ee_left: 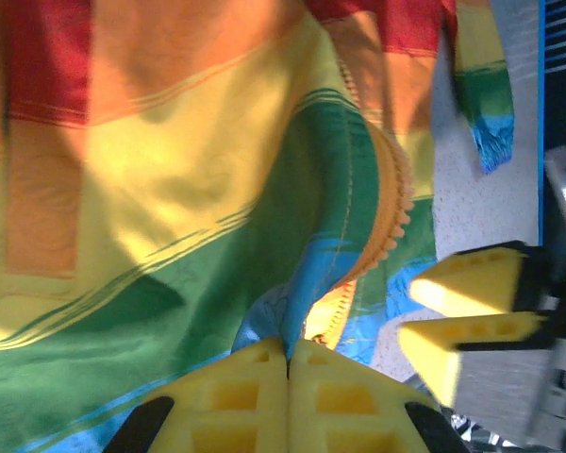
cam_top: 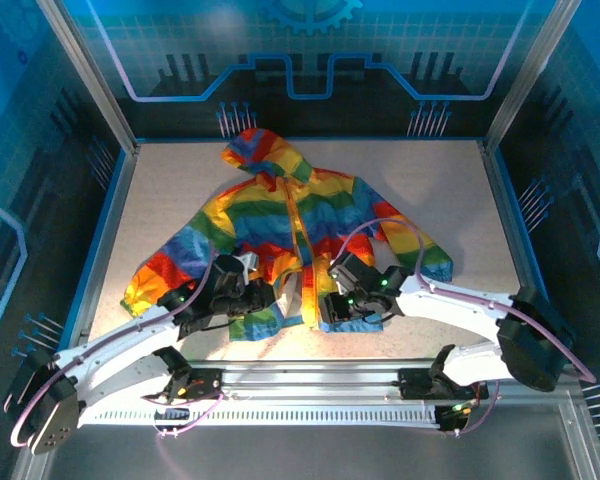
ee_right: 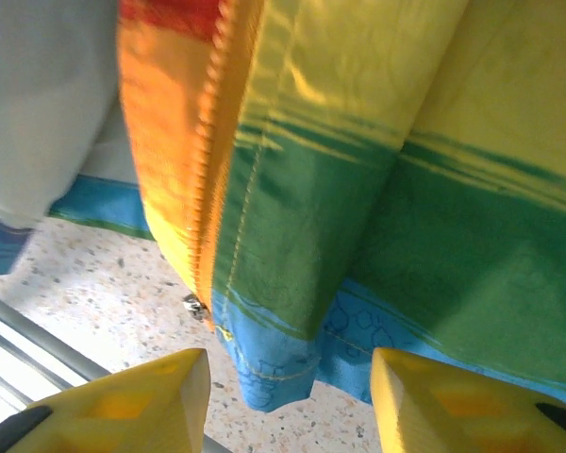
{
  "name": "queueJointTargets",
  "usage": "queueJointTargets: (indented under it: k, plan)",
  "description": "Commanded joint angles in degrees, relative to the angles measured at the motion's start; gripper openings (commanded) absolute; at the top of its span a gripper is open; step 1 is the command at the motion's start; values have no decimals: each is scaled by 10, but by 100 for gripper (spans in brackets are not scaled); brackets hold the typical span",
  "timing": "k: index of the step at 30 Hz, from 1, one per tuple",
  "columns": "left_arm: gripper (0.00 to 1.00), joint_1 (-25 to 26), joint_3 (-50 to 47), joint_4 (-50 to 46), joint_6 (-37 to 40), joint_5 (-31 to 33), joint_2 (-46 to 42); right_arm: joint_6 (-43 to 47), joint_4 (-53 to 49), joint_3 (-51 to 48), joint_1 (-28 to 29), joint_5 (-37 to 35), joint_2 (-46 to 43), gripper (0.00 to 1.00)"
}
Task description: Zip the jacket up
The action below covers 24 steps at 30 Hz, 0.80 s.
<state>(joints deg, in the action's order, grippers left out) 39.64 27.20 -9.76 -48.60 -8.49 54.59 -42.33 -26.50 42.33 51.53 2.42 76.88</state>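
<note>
Jacket (cam_top: 270, 215) hem near table (cam_top: 440, 180) edge, left claw (ee_left: 288, 366) pinching it, right claw (ee_right: 289, 368) spread

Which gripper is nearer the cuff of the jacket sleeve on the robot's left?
Left. The left gripper grips the jacket hem right of that cuff; the right gripper is farther right, beyond the zipper.

The jacket (cam_top: 350, 200) covers mid-table. Bare table (cam_top: 450, 180) lies free at its 3 and 9 o'clock. At 6 o'clock the left gripper (cam_top: 270, 298) and right gripper (cam_top: 325, 308) crowd close together, leaving a narrow gap over the zipper (cam_top: 296, 230).
</note>
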Motion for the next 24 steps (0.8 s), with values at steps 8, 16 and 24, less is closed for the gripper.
queueJointTargets:
  k: [8,16,24]
  plan:
    - [0,83,67,56,10,20,172,-33,63,-7,19,13,61,49]
    - [0,83,61,112,-13,7,248,-29,67,-20,20,1,63,28]
    - [0,79,60,123,-19,-1,273,-21,88,-21,21,-8,5,7]
